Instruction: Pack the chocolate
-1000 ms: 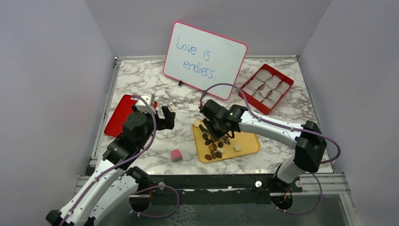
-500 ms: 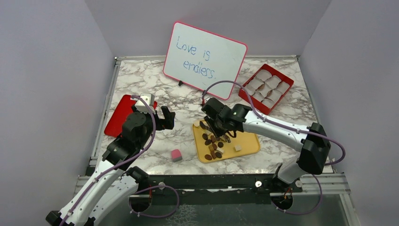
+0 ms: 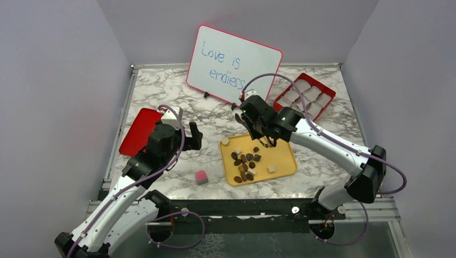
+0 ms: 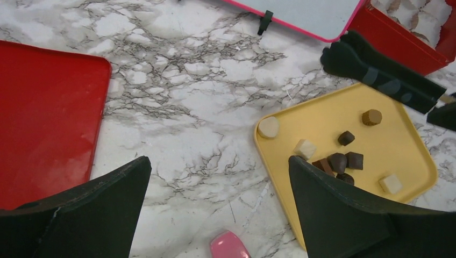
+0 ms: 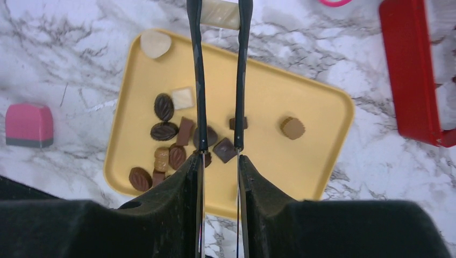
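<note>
Top view: the chocolate pieces (image 3: pixel 246 162) lie on the yellow tray (image 3: pixel 285 158), near the middle of the tabletop's near edge. The right gripper (image 3: pixel 267 142) hangs over the tray's far rim. The left gripper (image 3: pixel 193 135) hangs between the tray and the left edge.

Left wrist view: the left gripper's jaws are spread wide, with nothing between them.

Right wrist view: the thin black tongs in the right gripper are closed on one cream-white piece (image 5: pixel 219 14), held clear of the tray.
</note>
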Tool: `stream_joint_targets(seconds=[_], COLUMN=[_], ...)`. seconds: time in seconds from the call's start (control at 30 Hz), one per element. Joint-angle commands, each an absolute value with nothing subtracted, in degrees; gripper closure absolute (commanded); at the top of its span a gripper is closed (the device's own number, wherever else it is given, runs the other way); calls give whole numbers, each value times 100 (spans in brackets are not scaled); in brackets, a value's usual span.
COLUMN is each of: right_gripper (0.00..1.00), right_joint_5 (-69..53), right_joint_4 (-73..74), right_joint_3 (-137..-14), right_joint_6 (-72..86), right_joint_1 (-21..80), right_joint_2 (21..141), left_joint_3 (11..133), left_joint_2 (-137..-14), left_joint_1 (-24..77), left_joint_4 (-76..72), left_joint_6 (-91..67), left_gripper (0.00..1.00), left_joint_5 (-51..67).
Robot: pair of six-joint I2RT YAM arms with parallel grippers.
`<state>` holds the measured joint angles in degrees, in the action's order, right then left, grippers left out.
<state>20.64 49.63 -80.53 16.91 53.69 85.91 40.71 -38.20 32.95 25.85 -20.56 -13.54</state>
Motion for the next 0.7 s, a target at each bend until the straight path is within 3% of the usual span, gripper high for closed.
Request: stream_joint_targets(seconds=[0.0, 0.37, 0.67], right_gripper=[69, 68, 68], right_joint_5=[2432, 1910, 1325], right_joint_4=[4927, 4025, 3188], right_joint_3=[-8242, -8007, -8296], right_joint_6=[1513, 1223, 1273], right_joint_1=[4741, 2422, 741], right_joint_2=[8305, 8297, 9234], left_joint_3=[4249, 4060, 4010], left_joint_2=[-3842, -3810, -3705], left_joint_1=[3261, 3261, 3261], left_joint_4=[2681, 2649, 2646], left_joint_6=[-2051, -1787, -1746], left_gripper=[1, 1, 1], left_joint_5=[-797, -672, -711])
